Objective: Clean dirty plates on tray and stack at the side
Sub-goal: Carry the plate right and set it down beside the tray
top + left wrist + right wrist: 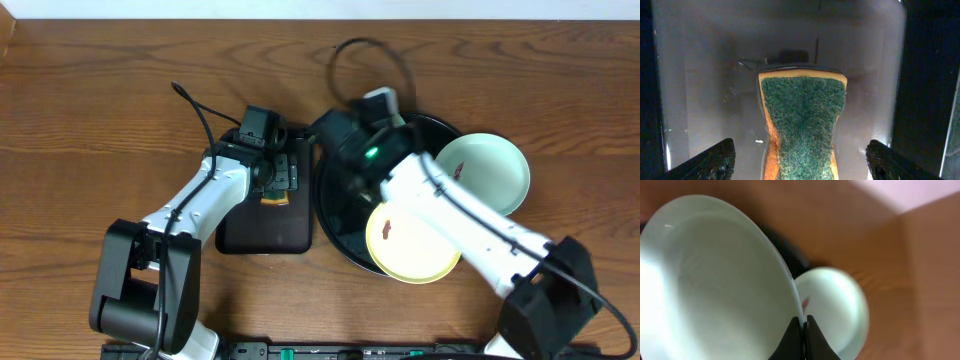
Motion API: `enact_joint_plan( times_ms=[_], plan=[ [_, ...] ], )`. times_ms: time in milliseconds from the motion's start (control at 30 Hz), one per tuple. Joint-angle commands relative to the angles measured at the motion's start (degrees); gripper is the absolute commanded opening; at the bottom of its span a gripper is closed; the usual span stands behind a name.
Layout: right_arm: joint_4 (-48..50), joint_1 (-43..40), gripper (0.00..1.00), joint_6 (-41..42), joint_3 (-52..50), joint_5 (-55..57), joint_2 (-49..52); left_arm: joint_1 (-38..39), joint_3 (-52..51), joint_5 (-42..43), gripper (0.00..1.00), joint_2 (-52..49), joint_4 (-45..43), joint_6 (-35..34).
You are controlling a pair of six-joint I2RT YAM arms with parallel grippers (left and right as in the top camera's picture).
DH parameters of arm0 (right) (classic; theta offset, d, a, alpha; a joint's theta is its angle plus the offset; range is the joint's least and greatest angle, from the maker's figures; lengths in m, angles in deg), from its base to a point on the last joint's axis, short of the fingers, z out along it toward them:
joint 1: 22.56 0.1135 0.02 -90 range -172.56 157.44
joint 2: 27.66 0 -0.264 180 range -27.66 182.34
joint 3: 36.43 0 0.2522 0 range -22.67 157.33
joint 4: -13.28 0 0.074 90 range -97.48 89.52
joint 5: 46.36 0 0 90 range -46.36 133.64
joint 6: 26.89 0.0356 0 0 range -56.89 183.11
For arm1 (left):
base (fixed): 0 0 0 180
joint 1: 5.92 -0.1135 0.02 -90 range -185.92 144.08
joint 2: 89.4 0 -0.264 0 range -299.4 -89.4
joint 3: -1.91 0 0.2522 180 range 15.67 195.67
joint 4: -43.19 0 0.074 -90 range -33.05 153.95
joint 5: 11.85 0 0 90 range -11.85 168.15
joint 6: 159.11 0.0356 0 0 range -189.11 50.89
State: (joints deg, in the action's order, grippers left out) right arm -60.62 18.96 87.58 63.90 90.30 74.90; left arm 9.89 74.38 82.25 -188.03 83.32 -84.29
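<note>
Barely begun: right gripper (803,330) pinches one mint plate (715,280) by its rim, left gripper (801,162) gapes above the sponge (802,120), nothing stacked yet.

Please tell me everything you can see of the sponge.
The sponge is waisted, narrower in the middle, with a rough dark green scouring face upward over yellow-orange foam. It lies flat in the small rectangular black tray. The open left gripper hangs above it, a finger on each side, neither touching it.
</note>
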Motion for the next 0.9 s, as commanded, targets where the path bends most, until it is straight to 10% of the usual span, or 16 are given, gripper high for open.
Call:
enact_joint_plan(
  times_ms=[0, 400, 867],
  plan=[
    [0.8, -6.6, 0.01, -1.2, 1.1, -19.3, -1.4, -0.1, -0.4, -0.7, 0.84, -0.4, 0.1, 0.1],
    [11.4, -40.0, 0.01, -12.3, 1.1, -74.1, -2.8, -0.1, -0.4, -0.7, 0.84, -0.4, 0.1, 0.1],
    [10.2, -71.0, 0.01, -9.4, 0.9, -60.2, -2.8, -0.1, -0.4, -0.7, 0.84, -0.4, 0.1, 0.1]
  ],
)
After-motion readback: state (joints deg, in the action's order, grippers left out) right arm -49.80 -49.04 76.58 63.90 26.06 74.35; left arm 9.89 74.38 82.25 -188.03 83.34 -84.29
